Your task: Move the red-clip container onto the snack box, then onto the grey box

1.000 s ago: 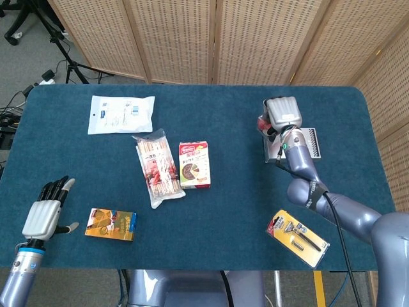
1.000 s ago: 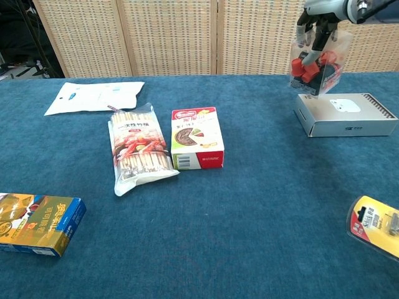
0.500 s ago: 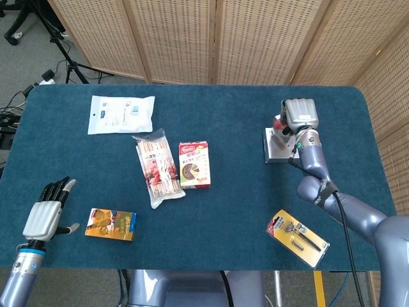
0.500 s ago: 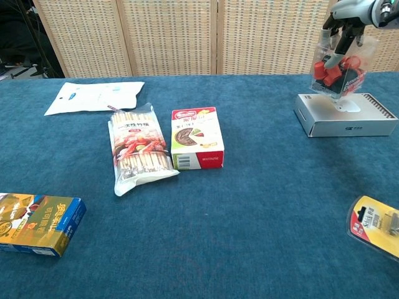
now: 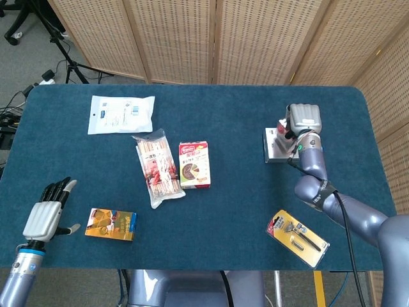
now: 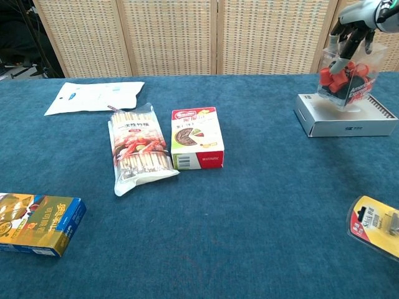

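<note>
Left hand (image 5: 43,219) near the worktop's front-left corner, fingers spread, holding nothing. Orange-blue carton (image 5: 110,224) just beside it. White pouch (image 5: 121,114) toward the back-left. Chopstick packet (image 5: 158,167) and snack box (image 5: 194,164) side by side mid-table. Right hand (image 6: 352,31) grips the red-clip container (image 6: 343,79) from above, fingers wrapped over it; container tilted on the grey box (image 6: 345,116), right side. Razor pack (image 5: 298,237) at front-right edge.

Bright even light, soft shadows, sharp
</note>
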